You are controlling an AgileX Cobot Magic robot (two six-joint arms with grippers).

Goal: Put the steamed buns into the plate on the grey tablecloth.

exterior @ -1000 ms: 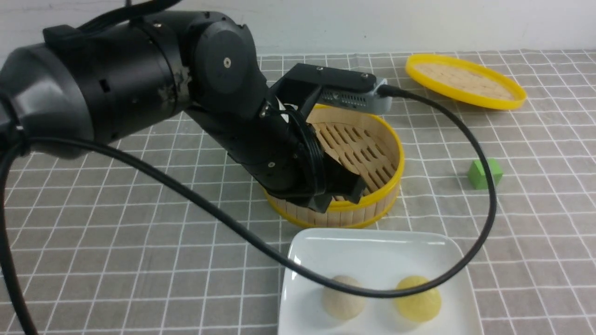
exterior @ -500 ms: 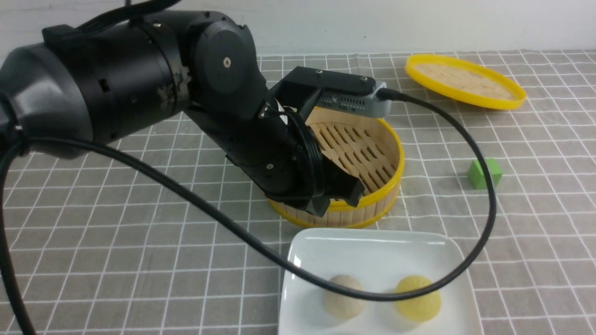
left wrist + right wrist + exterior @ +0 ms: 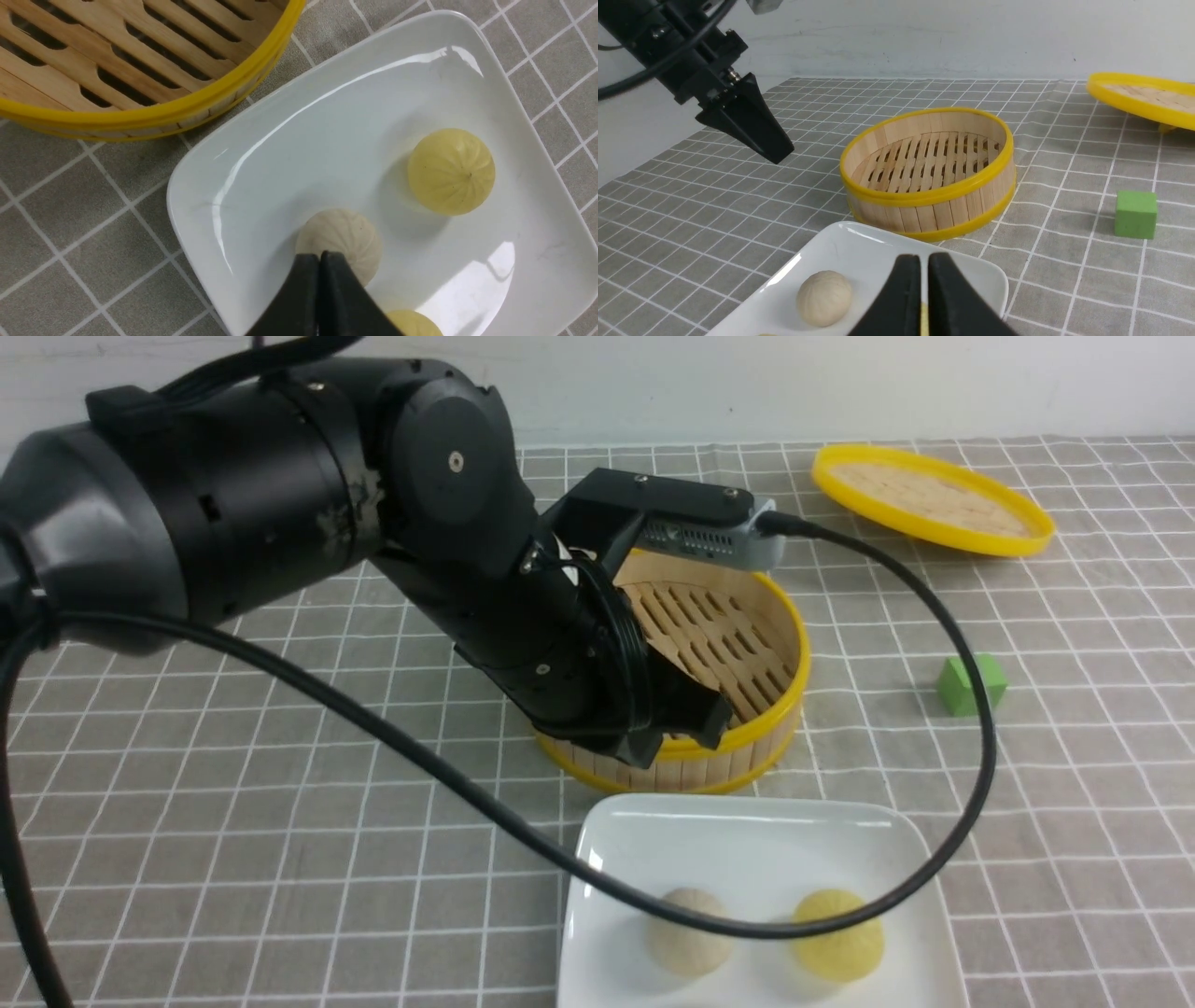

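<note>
The white square plate (image 3: 747,831) lies on the grey tablecloth (image 3: 280,803) at the near edge. Three steamed buns sit in it, the cream one (image 3: 690,945) on the left, a yellow one (image 3: 837,948) on the right and another yellow one nearer me. My left gripper (image 3: 689,733) is shut and empty, held above the steamer's near rim. In the left wrist view its tips (image 3: 320,255) hang over the cream bun (image 3: 345,233), with one yellow bun (image 3: 451,171) apart. My right gripper (image 3: 923,257) is shut and empty on the near side of the plate (image 3: 971,273), held high and almost level.
The empty bamboo steamer (image 3: 747,616) stands just behind the plate. Its flat lid (image 3: 934,499) leans at the back right. A green cube (image 3: 973,683) sits right of the steamer. The left arm's black cable (image 3: 971,709) loops over the plate.
My left gripper has not moved. The buns and plate have not moved.
</note>
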